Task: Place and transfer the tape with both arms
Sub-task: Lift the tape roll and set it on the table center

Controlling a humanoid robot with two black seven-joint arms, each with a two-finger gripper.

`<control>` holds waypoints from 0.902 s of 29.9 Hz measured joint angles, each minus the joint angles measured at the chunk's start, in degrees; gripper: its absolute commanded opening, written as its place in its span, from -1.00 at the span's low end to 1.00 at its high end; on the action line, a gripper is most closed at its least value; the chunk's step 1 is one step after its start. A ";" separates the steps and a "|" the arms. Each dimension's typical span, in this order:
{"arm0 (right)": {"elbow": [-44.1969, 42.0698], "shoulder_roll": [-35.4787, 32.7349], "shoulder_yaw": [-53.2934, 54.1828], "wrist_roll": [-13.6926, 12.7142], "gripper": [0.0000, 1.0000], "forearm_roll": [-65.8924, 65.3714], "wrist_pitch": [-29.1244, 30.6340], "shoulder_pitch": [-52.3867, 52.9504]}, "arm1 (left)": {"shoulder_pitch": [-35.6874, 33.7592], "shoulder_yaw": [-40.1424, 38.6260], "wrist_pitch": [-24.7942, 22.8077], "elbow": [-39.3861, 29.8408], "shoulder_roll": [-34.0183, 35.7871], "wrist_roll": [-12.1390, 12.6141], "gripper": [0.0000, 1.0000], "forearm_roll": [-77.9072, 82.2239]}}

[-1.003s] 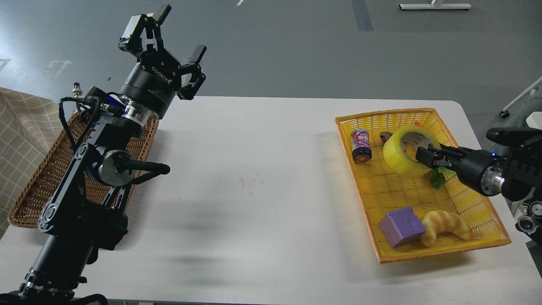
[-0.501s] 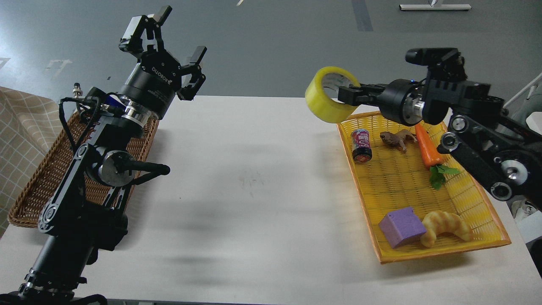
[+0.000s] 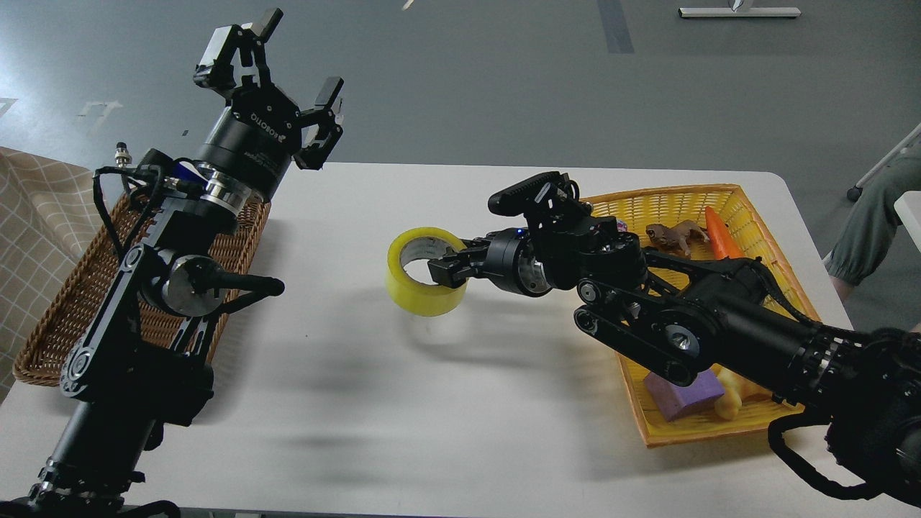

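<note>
While the right claw [image 3: 447,267] is clamped on the wall of the tape [image 3: 424,271], one finger inside the ring and one outside, the roll sits low over the middle of the bench [image 3: 460,432]; whether it touches the top I cannot tell. I judge the pick from the yellow basket [image 3: 719,196] done, and the setting down nearly so; release and the handover to the other arm are left. The left claw [image 3: 277,83] is spread wide and empty, raised above the brown wicker basket [image 3: 50,331], well apart from the tape. Open bench lies between them. A carrot [image 3: 719,232], a toy animal [image 3: 673,234] and a purple block [image 3: 687,392] lie in the yellow basket, out of the way.
</note>
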 measured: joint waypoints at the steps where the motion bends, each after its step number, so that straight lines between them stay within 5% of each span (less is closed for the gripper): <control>1: -0.18 0.08 -0.54 0.00 -0.63 0.02 -0.18 -0.10 | 0.00 -0.08 0.00 0.00 0.01 0.00 0.96 0.00; 27: -1.83 0.28 -2.20 -0.44 -0.24 0.06 -3.09 -4.04 | 0.71 -1.54 -0.03 -0.15 0.01 -0.12 0.96 -0.05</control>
